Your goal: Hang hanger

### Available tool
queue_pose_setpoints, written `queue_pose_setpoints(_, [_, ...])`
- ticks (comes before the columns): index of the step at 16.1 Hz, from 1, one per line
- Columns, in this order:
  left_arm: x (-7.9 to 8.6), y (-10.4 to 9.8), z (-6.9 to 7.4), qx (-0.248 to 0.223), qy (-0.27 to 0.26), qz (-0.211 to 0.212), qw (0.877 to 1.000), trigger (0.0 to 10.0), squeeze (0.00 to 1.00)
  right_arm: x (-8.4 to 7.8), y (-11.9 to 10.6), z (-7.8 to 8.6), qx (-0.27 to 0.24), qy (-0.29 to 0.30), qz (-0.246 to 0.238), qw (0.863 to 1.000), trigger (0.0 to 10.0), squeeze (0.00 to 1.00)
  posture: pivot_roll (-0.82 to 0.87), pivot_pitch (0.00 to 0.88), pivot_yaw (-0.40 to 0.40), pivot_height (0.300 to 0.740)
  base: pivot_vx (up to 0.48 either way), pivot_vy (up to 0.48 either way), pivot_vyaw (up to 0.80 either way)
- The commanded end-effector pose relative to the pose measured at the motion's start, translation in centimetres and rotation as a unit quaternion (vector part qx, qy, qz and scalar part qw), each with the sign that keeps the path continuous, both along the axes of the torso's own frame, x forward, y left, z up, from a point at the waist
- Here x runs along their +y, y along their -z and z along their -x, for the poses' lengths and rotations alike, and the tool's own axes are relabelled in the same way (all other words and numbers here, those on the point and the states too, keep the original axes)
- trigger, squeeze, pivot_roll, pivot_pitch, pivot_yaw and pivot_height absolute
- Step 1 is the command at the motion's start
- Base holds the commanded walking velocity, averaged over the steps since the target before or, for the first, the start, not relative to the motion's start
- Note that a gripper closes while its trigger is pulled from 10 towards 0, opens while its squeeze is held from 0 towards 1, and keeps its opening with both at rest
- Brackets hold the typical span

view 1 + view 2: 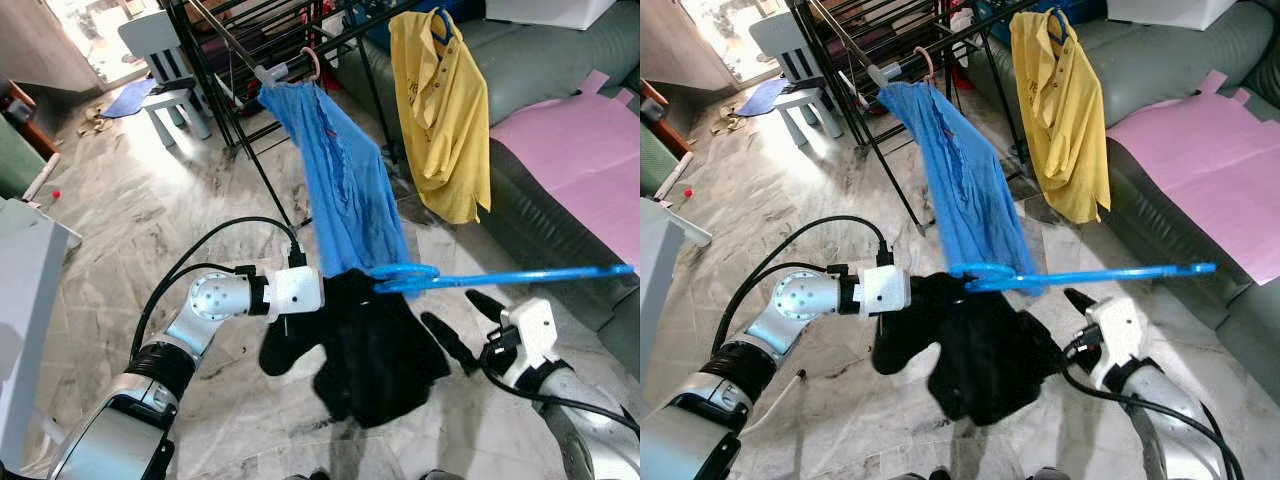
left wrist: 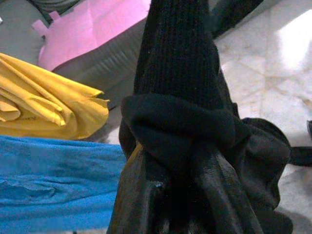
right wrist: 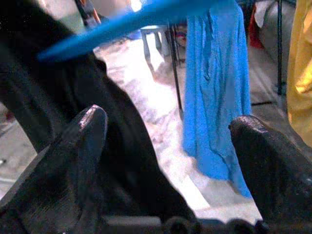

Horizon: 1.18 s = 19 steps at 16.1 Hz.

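A black garment (image 1: 372,352) droops from a blue plastic hanger (image 1: 500,277) that lies level above the floor, its bar reaching toward the sofa. My left gripper (image 1: 335,293) is buried in the garment's top at the hanger's hook end and is shut on the cloth; in the left wrist view the knit fabric (image 2: 178,73) is bunched between its fingers (image 2: 141,195). Just right of the garment and below the hanger bar, my right gripper (image 1: 463,320) is open, with nothing between its fingers (image 3: 80,141). The hanger bar (image 3: 136,19) passes above them.
A black drying rack (image 1: 250,70) stands ahead with a blue shirt (image 1: 345,180) and a yellow polo (image 1: 440,110) hanging from it. A grey sofa (image 1: 540,200) with a pink sheet (image 1: 580,150) is on the right. A small pale chair (image 1: 165,60) stands at the back left, a white unit (image 1: 20,290) beside me.
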<state>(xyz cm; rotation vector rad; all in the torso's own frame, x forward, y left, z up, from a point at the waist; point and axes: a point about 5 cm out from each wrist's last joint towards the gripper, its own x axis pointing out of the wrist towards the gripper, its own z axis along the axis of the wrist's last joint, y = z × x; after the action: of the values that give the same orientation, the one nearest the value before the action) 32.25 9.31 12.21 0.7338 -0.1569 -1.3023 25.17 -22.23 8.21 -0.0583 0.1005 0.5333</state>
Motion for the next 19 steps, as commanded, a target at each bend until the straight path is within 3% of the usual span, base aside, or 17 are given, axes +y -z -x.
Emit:
queue_pose_setpoints(1, [0.3, -0.4, -0.1, -0.012, 0.003, -0.001, 1.000, 0.0, 0.00, 0.8, -0.2, -0.2, -0.001, -0.011, -0.014, 1.000, 10.0, 0.00, -0.17, 0.129, 0.243, 0.740, 0.000, 0.000, 0.00])
queue_pose_setpoints(7, [-1.1, -1.5, 0.6, -0.021, 0.045, 0.031, 0.998, 0.0, 0.00, 2.8, 0.4, -1.1, 0.015, -0.044, -0.014, 0.999, 10.0, 0.00, -0.16, 0.131, 0.240, 0.740, 0.000, 0.000, 0.00])
queue_pose_setpoints(12, [-1.8, -2.4, 1.3, -0.021, 0.068, 0.056, 0.996, 0.0, 0.00, 3.0, 1.2, -1.5, 0.030, -0.039, -0.012, 0.999, 10.0, 0.00, -0.15, 0.136, 0.234, 0.740, 0.000, 0.000, 0.00])
queue_pose_setpoints(14, [-2.2, -4.2, 1.3, -0.029, 0.074, 0.082, 0.993, 0.0, 0.00, 2.2, 2.7, -1.3, 0.056, -0.004, 0.002, 0.998, 10.0, 0.00, -0.15, 0.136, 0.231, 0.740, 0.000, 0.000, 0.00])
queue_pose_setpoints(15, [-2.4, -6.1, 1.0, -0.032, 0.070, 0.121, 0.990, 0.0, 0.00, 0.9, 4.5, -1.0, 0.099, 0.055, 0.015, 0.994, 10.0, 0.00, -0.14, 0.137, 0.226, 0.740, 0.000, 0.000, 0.00])
queue_pose_setpoints(16, [-2.4, -6.4, 1.0, -0.033, 0.070, 0.126, 0.989, 0.0, 0.00, 0.6, 4.9, -0.9, 0.107, 0.066, 0.022, 0.992, 10.0, 0.00, -0.14, 0.137, 0.226, 0.740, 0.000, 0.000, 0.00])
queue_pose_setpoints(17, [-2.5, -7.8, 0.8, -0.034, 0.068, 0.151, 0.986, 0.0, 0.00, -0.7, 6.6, -0.4, 0.156, 0.120, 0.004, 0.980, 10.0, 0.00, -0.14, 0.136, 0.225, 0.740, 0.000, 0.000, 0.00])
queue_pose_setpoints(19, [-2.6, -9.2, 0.8, -0.033, 0.070, 0.176, 0.981, 0.0, 0.00, -1.7, 8.1, 0.4, 0.199, 0.168, -0.009, 0.965, 10.0, 0.00, -0.14, 0.136, 0.223, 0.740, 0.000, 0.000, 0.00])
